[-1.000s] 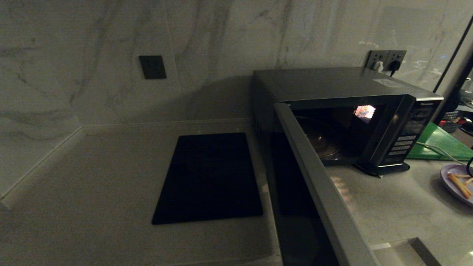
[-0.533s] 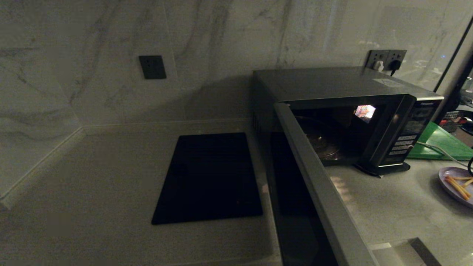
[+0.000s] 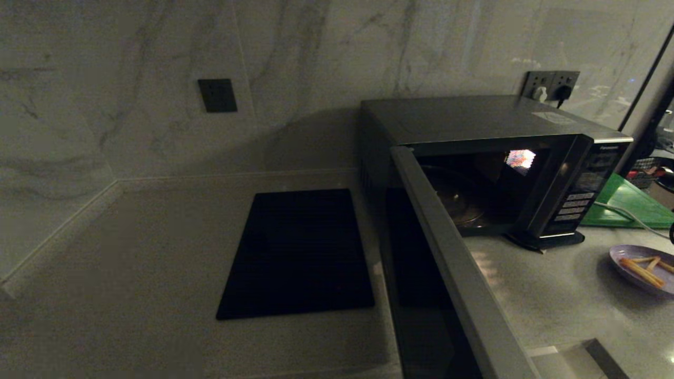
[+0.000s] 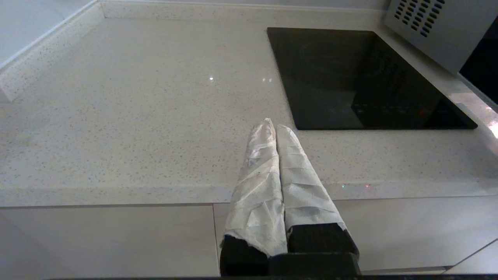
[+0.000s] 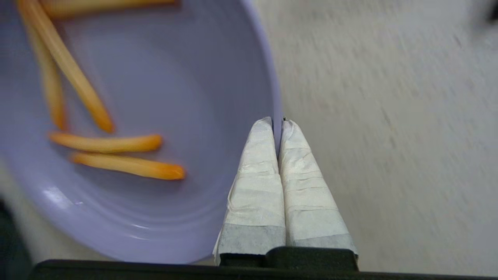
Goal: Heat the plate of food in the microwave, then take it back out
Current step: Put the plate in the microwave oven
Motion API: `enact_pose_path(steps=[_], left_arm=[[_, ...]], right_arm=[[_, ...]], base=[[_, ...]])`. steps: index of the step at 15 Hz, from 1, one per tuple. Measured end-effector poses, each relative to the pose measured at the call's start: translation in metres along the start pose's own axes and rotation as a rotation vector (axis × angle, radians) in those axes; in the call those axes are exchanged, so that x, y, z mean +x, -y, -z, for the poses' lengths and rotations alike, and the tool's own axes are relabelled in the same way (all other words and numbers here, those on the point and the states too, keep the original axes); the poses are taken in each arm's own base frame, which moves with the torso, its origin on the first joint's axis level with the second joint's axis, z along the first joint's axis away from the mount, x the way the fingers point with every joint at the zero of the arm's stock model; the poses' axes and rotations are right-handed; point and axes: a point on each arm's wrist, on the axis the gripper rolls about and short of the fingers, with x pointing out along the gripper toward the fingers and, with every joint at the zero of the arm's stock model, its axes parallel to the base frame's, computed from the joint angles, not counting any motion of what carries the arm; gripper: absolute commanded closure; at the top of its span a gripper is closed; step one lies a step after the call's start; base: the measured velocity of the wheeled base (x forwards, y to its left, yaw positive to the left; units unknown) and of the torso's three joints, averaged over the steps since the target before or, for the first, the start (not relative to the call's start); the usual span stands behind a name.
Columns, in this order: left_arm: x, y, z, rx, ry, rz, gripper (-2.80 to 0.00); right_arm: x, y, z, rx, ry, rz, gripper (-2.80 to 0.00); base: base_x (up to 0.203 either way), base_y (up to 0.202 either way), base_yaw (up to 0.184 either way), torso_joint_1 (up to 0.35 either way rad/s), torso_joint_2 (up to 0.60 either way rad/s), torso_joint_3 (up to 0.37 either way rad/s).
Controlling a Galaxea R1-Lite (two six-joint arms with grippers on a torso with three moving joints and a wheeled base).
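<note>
On the pale speckled counter (image 3: 553, 300) the microwave (image 3: 474, 121) stands at the back right with its door (image 3: 447, 263) swung wide toward the camera, the dark cavity and its glass turntable (image 3: 463, 202) in view. The plate (image 3: 640, 273) of fries (image 3: 637, 267) is at the far right edge of the head view, in front of a green board (image 3: 626, 202) and to the right of the microwave's button panel (image 3: 576, 202); it is outside the oven, and its shadow falls on the counter beside it. In the right wrist view the right gripper (image 5: 277, 121) is pinched onto the plate's (image 5: 175, 116) lavender rim, one taped finger (image 5: 258, 167) inside the rim and the other outside, the two almost meeting with only the thin edge between them; the fries (image 5: 116, 155) lie across the far side of the dish. The left gripper (image 4: 275, 126) is parked off the counter's front edge, its wrapped fingers pressed together with nothing between them, pointing toward the black cooktop (image 4: 362, 77) that lies left of the microwave. A dark wall socket (image 3: 217, 95) sits on the marble backsplash.
</note>
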Motion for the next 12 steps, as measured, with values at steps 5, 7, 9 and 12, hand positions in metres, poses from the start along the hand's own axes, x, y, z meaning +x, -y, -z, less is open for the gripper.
enact_pose_path(steps=[5,7,9,12], left_arm=[[0.000,0.000,0.000,0.000,0.000,0.000,0.00],[0.000,0.000,0.000,0.000,0.000,0.000,0.00],[0.000,0.000,0.000,0.000,0.000,0.000,0.00],[0.000,0.000,0.000,0.000,0.000,0.000,0.00]], right_arm=[[-0.033,0.014,0.018,-0.022,-0.028,-0.027,0.00],[-0.046,0.020,0.024,-0.027,-0.052,-0.055,0.00],[-0.056,0.026,0.029,-0.029,-0.070,-0.078,0.00],[-0.067,0.033,0.033,-0.029,-0.088,-0.106,0.00]], base=[[0.000,0.000,0.000,0.000,0.00,0.000],[0.000,0.000,0.000,0.000,0.00,0.000],[0.000,0.000,0.000,0.000,0.00,0.000],[0.000,0.000,0.000,0.000,0.00,0.000]])
